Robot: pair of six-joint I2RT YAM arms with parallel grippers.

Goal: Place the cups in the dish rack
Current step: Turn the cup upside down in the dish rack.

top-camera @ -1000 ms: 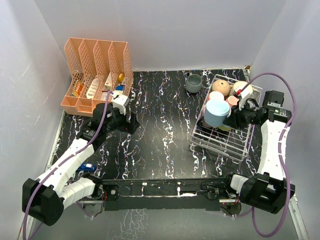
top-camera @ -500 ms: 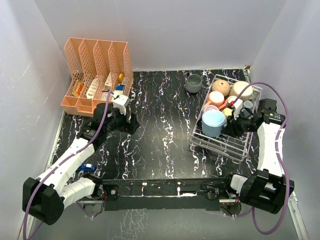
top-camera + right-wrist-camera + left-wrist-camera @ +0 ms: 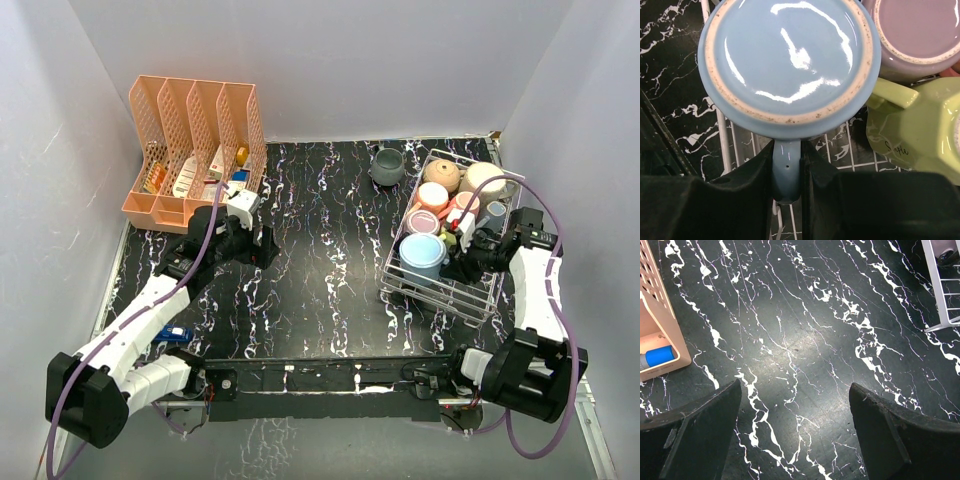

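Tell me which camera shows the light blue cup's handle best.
Right wrist: the handle sits close up, pinched in the right gripper. Top external shows the cup bottom up at the dish rack, its handle not discernible. Left wrist misses it.

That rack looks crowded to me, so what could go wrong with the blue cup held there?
The right hand pinches the upside-down light blue cup only by its thin handle, so it could twist or slip. It sits close beside the mauve cup and yellow-green cup; pulling away may knock them.
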